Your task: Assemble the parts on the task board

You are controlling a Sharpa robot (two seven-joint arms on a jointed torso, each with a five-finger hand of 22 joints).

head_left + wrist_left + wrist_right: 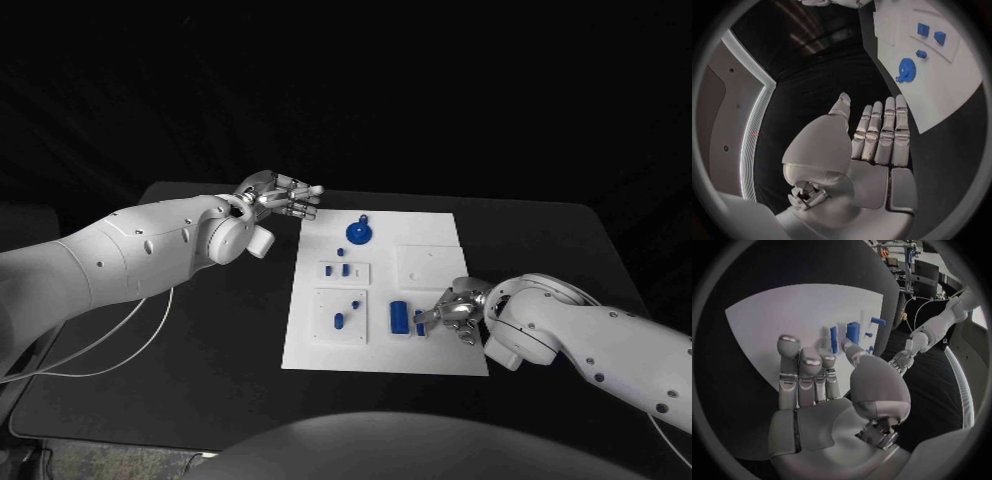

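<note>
**Parts Await Pickup on the Task Board**

While nothing is held, the right robot hand (450, 312) is curled beside the blue cylinder (400, 317) on the task board (433, 235). The left robot hand (284, 197) hovers released off its far corner. Small, stiff, probably light parts are best pinched sideways.

The left robot hand (879, 150) is holding nothing, its fingers (891, 130) lying straight and side by side over the black worktop (823, 85). The white task board (942, 85) is lying just beyond the fingertips, apart from them. A blue gear-shaped part (906, 67) is resting on the board, with three smaller blue parts (931, 33) sitting near it.
</note>
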